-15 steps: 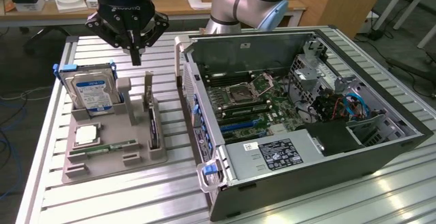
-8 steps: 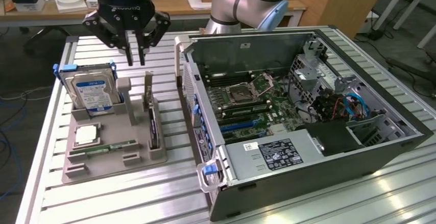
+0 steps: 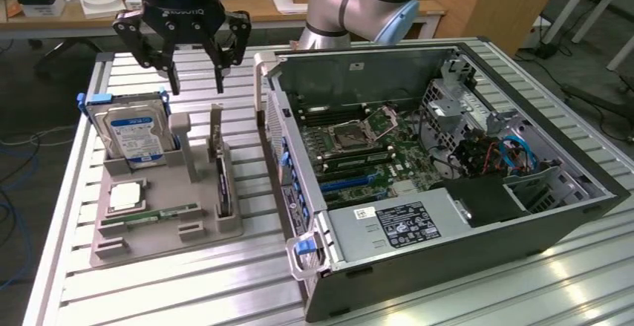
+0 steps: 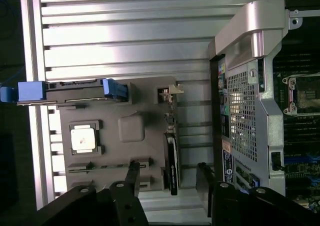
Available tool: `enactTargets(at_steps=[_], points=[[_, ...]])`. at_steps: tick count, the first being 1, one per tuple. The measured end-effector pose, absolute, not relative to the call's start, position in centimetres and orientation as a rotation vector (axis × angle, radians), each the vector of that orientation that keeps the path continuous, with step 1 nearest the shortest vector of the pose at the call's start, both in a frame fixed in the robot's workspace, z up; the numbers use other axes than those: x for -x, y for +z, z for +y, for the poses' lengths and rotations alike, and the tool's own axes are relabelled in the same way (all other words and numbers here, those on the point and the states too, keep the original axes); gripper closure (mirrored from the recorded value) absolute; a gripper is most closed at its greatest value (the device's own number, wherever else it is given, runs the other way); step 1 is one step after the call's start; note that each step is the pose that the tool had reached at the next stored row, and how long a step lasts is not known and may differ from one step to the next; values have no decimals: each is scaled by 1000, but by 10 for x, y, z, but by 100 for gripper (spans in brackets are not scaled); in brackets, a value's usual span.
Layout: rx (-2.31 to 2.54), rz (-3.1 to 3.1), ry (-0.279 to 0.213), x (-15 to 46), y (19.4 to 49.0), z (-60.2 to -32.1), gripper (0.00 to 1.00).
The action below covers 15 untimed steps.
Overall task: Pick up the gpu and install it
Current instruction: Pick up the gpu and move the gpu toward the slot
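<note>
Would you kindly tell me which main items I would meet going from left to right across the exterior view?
The hard drive, then the gpu standing on edge, then the open computer case.

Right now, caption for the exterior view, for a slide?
Open gripper hovers above the graphics card standing in its grey tray, beside the open computer case.

gpu (image 3: pixel 221 181) (image 4: pixel 173 163): thin flat card, black face, silver bracket at far end. Stands upright on its long edge in a slot of the gray holder (image 3: pixel 183 192) on the bench (image 3: pixel 198 281). Sits on the holder's side toward the exterior view's right, just beside the open computer case (image 3: pixel 446 266). Not yet installed.
</note>
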<state>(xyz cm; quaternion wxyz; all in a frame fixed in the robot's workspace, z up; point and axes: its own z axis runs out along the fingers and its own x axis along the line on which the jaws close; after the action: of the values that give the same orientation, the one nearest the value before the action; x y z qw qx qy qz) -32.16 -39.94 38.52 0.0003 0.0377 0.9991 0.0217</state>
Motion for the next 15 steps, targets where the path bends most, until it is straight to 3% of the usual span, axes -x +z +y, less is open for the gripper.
enactTargets(at_steps=[1, 15], points=[[-116, 3138, 68, 322, 385, -400, 41], [33, 3142, 68, 322, 369, -410, 41]])
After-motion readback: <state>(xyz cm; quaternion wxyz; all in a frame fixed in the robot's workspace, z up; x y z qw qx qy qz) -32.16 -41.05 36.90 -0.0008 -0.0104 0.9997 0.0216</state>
